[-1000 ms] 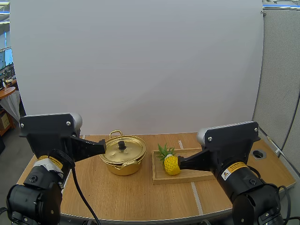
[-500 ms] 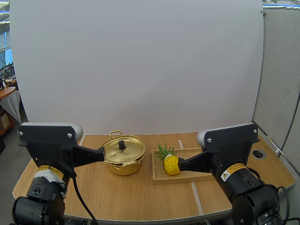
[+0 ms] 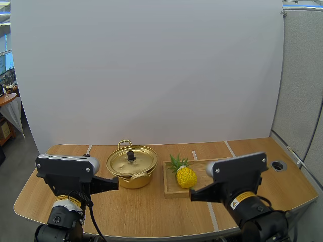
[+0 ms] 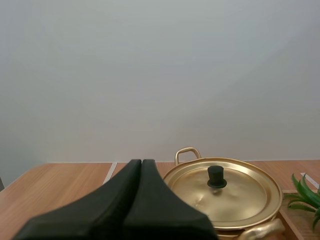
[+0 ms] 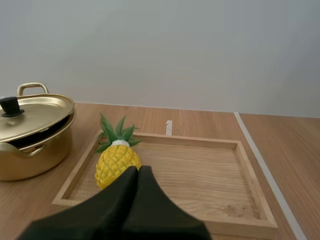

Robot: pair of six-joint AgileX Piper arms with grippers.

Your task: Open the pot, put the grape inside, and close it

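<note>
The pot (image 3: pixel 132 172) stands on the worktop (image 3: pixel 151 214) left of centre, toward the far side, with its lid (image 3: pixel 132 162) on; in the right wrist view the lid looks slightly askew, with a dark gap under its near edge. No grape shows; the fruit at hand is a small yellow pineapple (image 3: pixel 185 177) lying at the left end of a wooden tray (image 3: pixel 204 170), just right of the pot and apart from it.

The left pincer (image 3: pixel 114 183) is pressed together on nothing and hangs well above the worktop at the pot's near left, pointing at it but not touching; the right pincer (image 3: pixel 194 194) is likewise pressed together and empty, near the tray's near edge, just short of the pineapple.

By my reading the pot has been closed again and the job is done, with the arms drawing back. The next move calls for the left pincer to stay shut and sink back to rest, away from the pot.
</note>
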